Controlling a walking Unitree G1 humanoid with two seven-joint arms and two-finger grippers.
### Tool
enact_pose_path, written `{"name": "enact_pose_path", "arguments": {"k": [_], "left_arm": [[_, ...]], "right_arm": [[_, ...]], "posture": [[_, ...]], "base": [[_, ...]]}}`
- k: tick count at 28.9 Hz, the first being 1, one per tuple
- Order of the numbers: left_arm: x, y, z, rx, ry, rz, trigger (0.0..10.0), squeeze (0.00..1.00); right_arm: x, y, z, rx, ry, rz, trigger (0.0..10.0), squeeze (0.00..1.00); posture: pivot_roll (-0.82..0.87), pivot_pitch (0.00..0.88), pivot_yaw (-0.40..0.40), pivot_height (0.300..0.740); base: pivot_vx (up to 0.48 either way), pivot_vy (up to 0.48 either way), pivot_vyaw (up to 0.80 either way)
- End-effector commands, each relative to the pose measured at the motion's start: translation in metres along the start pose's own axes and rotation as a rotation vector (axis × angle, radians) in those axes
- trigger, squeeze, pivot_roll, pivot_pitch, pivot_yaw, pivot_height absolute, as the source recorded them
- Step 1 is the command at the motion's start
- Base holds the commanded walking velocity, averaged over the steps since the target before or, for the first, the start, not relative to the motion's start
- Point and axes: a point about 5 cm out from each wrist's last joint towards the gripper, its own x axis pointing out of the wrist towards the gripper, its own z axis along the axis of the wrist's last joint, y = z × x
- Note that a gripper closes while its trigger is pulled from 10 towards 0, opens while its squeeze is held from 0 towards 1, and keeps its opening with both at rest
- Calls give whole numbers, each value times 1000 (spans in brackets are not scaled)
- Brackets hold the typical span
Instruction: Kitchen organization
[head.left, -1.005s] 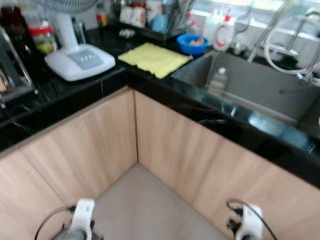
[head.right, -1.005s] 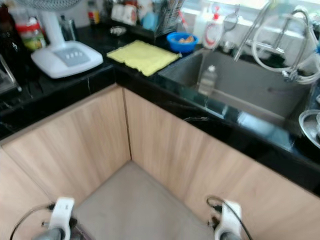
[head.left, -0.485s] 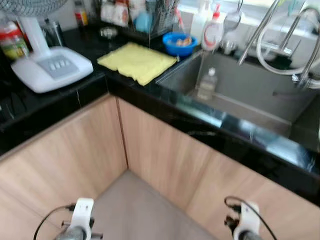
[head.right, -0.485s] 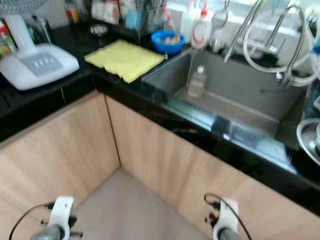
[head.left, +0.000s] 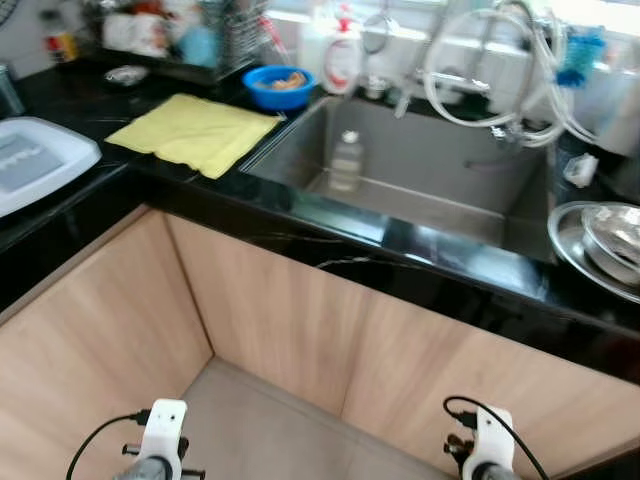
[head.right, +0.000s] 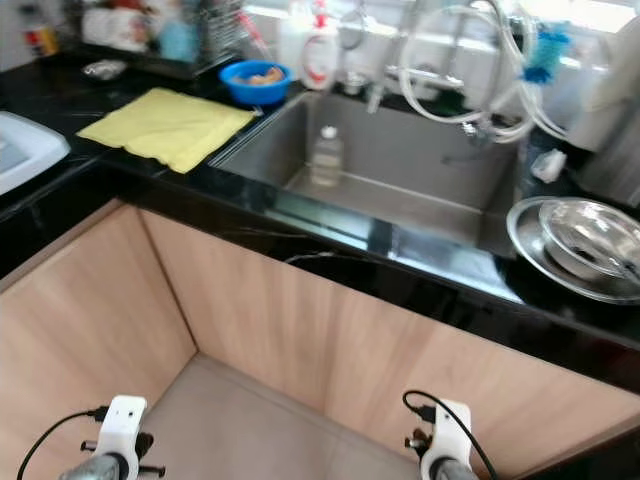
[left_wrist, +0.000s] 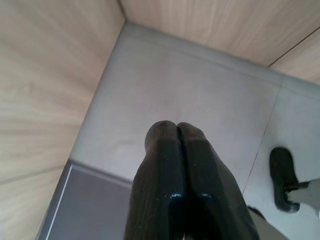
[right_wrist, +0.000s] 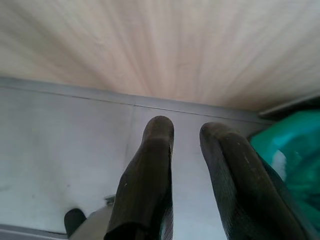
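Black counter (head.left: 330, 235) — one yellow cloth (head.left: 195, 132), one sink bottle (head.left: 346, 162); left pincer (left_wrist: 176, 131) pressed together, right pincer (right_wrist: 186, 132) spread.

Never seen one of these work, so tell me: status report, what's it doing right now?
Both arms are moving: left gripper shut, right gripper open, both empty. Facing sink, bottle inside. Yellow cloth on counter. Nothing blocking.

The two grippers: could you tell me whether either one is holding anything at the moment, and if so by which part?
Nothing is held. The left gripper hangs low over the floor with its fingers pressed together on nothing; the right gripper hangs open by the wooden cabinet front.
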Motion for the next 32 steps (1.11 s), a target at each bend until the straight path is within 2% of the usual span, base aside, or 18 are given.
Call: {"name": "enact_pose_path", "arguments": {"k": [1,28,32], "left_arm": [[-2,3,-6,-2,22,10,10000,0],[-2,3,-7,-8,26,9,10000,0],[-2,3,-6,40,30,1,10000,0]], "right_arm": [[1,4,3,4,-7,9,10000,0],[2,5,6,19,-12,3,10000,0],[2,6,6,22,-14,2,10000,0]], "posture": [[30,0,-13,740],[22,0,-5,740],[21,1,-3,740]], "base": [[0,0,-613],[0,0,-613],[0,-92,-613]]}}
